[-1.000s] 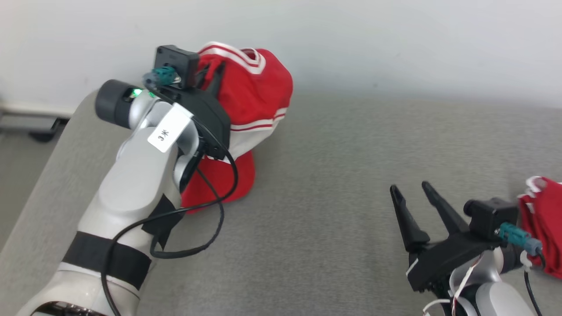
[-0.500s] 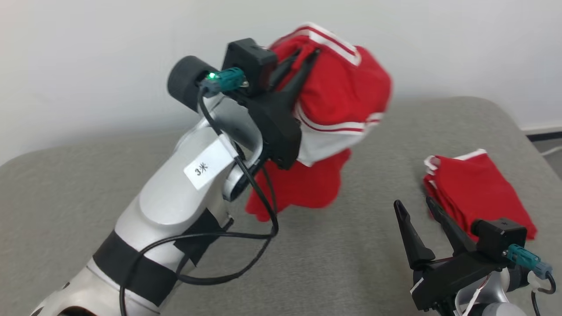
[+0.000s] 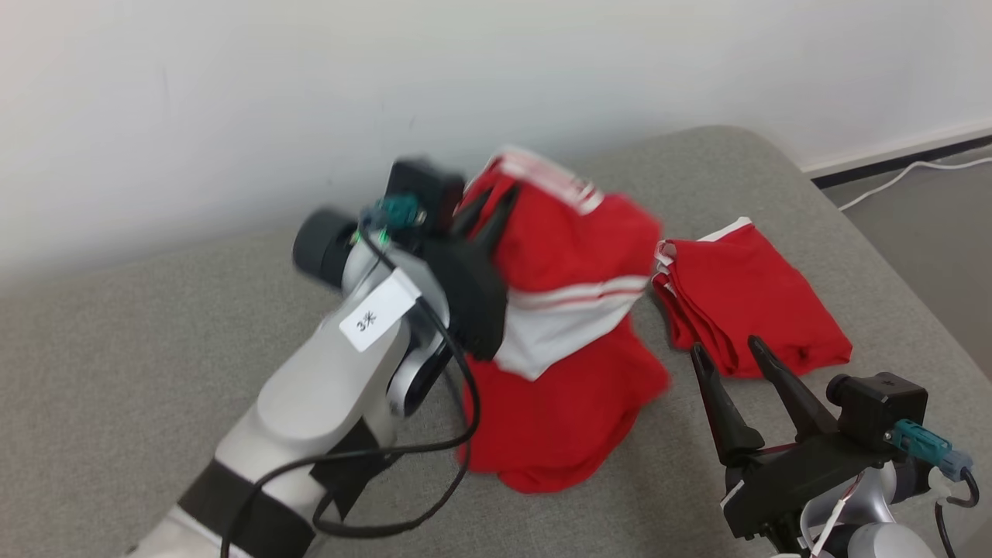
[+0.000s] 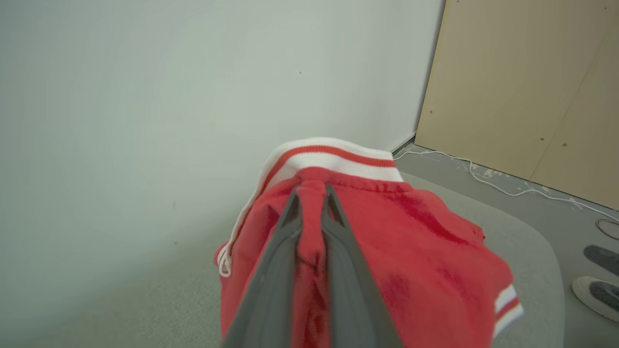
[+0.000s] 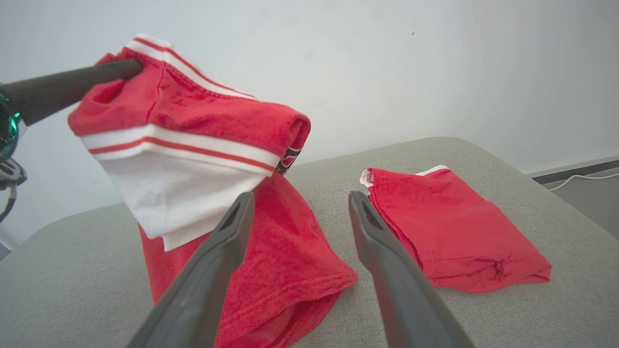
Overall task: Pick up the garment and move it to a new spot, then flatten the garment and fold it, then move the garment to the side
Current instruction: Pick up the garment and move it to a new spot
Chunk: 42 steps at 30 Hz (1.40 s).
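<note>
R gripper (image 3: 725,346), lower right of head view: fingers spread wide, nothing btwn them. Centre frame, L gripper (image 3: 496,198) pinched tight on red-and-white garment (image 3: 573,256), held up, lower hem draping onto grey cushion (image 3: 155,349). Right of centre, just beside it, folded red garment (image 3: 744,294) lies flat. White wall (image 3: 232,93) behind.

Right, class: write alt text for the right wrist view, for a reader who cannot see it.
The left gripper holds up a red garment with white stripes, its lower end reaching the grey cushion. The right gripper stands open in the foreground; a folded garment lies beyond it, at right.
</note>
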### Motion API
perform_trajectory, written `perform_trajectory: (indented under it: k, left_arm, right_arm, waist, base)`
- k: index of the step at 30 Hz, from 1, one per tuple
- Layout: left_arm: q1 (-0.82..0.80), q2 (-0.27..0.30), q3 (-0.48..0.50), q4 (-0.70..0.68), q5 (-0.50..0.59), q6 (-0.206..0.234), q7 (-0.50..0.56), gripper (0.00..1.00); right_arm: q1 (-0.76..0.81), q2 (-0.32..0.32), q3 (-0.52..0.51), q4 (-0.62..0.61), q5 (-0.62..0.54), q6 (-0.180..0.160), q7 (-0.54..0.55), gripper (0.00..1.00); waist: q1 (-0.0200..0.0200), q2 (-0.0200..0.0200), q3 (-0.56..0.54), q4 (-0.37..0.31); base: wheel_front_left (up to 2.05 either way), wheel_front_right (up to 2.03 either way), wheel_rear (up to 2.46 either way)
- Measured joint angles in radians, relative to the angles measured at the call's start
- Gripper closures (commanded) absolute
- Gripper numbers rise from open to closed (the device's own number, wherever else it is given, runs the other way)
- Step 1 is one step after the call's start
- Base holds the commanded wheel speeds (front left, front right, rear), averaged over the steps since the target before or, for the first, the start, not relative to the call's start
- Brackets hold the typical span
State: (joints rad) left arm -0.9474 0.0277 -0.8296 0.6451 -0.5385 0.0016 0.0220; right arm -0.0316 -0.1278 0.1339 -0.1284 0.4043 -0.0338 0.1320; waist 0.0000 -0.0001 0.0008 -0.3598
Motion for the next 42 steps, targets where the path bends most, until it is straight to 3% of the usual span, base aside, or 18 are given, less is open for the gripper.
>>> perform_trajectory:
  k: [8,14,18,19,21,25,27,28,29,30,31,42]
  left_arm:
    - [0.11,0.015,0.021,0.183,-0.008,0.017,0.013,1.0]
    - [0.128,0.069,0.057,0.26,-0.039,0.031,0.011,1.0]
    - [0.147,0.076,0.067,0.289,-0.041,0.033,0.002,1.0]
    - [0.149,0.077,0.067,0.299,-0.042,0.033,0.002,0.86]
    - [0.154,0.081,0.069,0.312,-0.044,0.033,0.002,0.73]
    - [0.177,0.089,0.076,0.34,-0.051,0.042,-0.007,0.71]
    - [0.188,0.1,0.081,0.355,-0.053,0.045,-0.015,0.63]
    - [0.188,0.105,0.083,0.363,-0.053,0.051,-0.015,0.52]
    - [0.188,0.111,0.085,0.369,-0.053,0.052,-0.018,0.19]
    - [0.189,0.116,0.09,0.373,-0.053,0.06,-0.025,0.13]
    - [0.191,0.121,0.092,0.378,-0.053,0.061,-0.026,0.0]
    - [0.239,0.135,0.111,0.391,-0.054,0.079,-0.109,0.0]
  right_arm:
    - [-0.005,0.001,-0.009,-0.001,0.0,-0.001,-0.003,0.0]
    - [-0.02,0.001,-0.011,0.005,0.001,-0.001,-0.009,0.0]
    - [-0.02,0.001,-0.012,0.011,0.001,-0.001,-0.01,0.0]
    - [-0.021,0.001,-0.011,0.015,0.001,-0.001,-0.01,0.0]
    - [-0.021,0.002,-0.007,0.024,0.001,-0.001,-0.01,0.0]
    - [-0.021,0.005,0.002,0.028,0.001,-0.001,-0.01,0.0]
    - [-0.022,0.005,0.004,0.029,0.001,-0.001,-0.01,0.0]
    - [-0.022,0.005,0.004,0.03,0.001,-0.001,-0.01,0.0]
    - [-0.022,0.005,0.004,0.03,0.0,-0.001,-0.01,0.0]
    - [-0.023,0.005,0.006,0.031,0.0,-0.001,-0.01,0.0]
    - [-0.022,0.005,0.005,0.032,0.0,-0.001,-0.01,0.0]
    - [-0.019,0.002,0.005,0.044,0.0,-0.001,-0.01,0.0]
  waist:
    - [0.0002,0.0002,0.03,0.037]
    - [0.0002,0.0002,0.038,0.092]
    - [0.0001,0.0002,0.039,0.131]
    - [0.0001,0.0002,0.039,0.14]
    - [0.0001,0.0002,0.037,0.159]
    - [0.0001,0.0002,0.031,0.189]
    - [0.0001,0.0002,0.027,0.201]
    - [0.0001,0.0001,0.026,0.206]
    - [0.0,0.0001,0.024,0.21]
    - [0.0001,0.0002,0.022,0.214]
    - [0.0001,0.0002,0.02,0.217]
    - [0.0,0.0001,-0.007,0.248]
  base:
    - [0.0,0.0,0.0]
    - [0.0,0.0,0.0]
    - [0.0,0.0,0.0]
    - [0.0,0.0,0.0]
    - [0.0,0.0,0.0]
    - [0.0,0.0,0.0]
    - [0.0,0.0,0.0]
    - [0.0,0.0,0.0]
    - [0.0,0.0,0.0]
    - [0.0,0.0,0.0]
    - [0.0,0.0,0.0]
    - [0.0,0.0,0.0]
